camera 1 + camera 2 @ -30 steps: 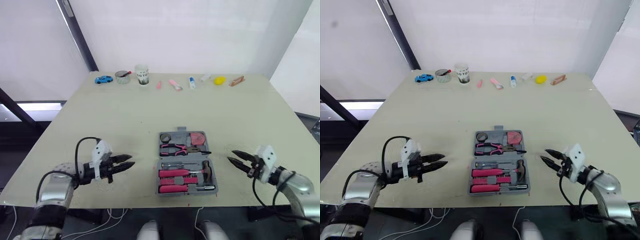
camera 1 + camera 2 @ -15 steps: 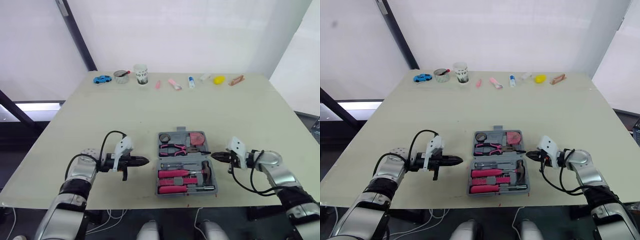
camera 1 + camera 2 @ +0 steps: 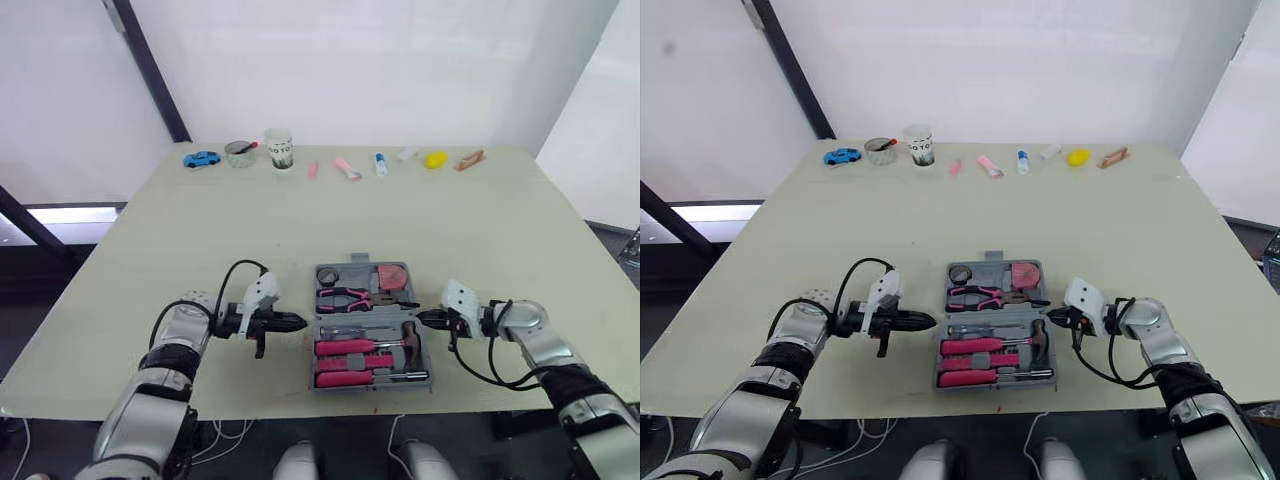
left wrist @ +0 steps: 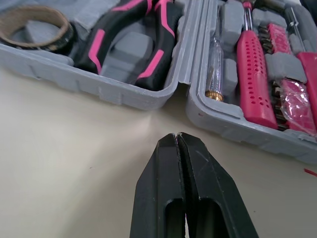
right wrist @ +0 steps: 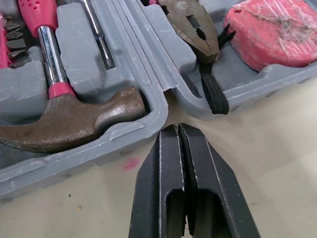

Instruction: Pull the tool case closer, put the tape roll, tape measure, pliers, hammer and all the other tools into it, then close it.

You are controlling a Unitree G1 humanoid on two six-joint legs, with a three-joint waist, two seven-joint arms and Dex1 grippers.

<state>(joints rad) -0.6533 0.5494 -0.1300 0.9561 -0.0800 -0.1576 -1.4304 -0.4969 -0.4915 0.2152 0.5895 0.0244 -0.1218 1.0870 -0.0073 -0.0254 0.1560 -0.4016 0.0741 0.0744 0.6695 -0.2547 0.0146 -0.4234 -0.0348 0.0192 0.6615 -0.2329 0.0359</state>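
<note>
1. I see the counter carrying the tool case near its front edge. The case lies open and flat, with both halves facing up, between my two arms.

2. The left end effector lies low over the counter on the case's left side. Its fingers are pressed together. The tip points at the notch where the two halves meet. It is close to the grey wall but apart from it.

3. The right end effector mirrors this on the case's right side. Its fingers are also pressed together and grip nothing. The tip is just beside the hinge notch, and I cannot tell from the wrist view whether it touches the case.

4. Contents of the case:
- The hammer sits in the near half, with its head at the right wall.
- A pink-handled screwdriver and a clear-handled one sit in the near half.
- The pliers sit in the far half.
- The tape measure sits in the far half's right corner.
- The tape roll sits in the far half's left corner.

5. A cup and a blue toy car stand at the counter's far edge, well apart from the case.
</note>
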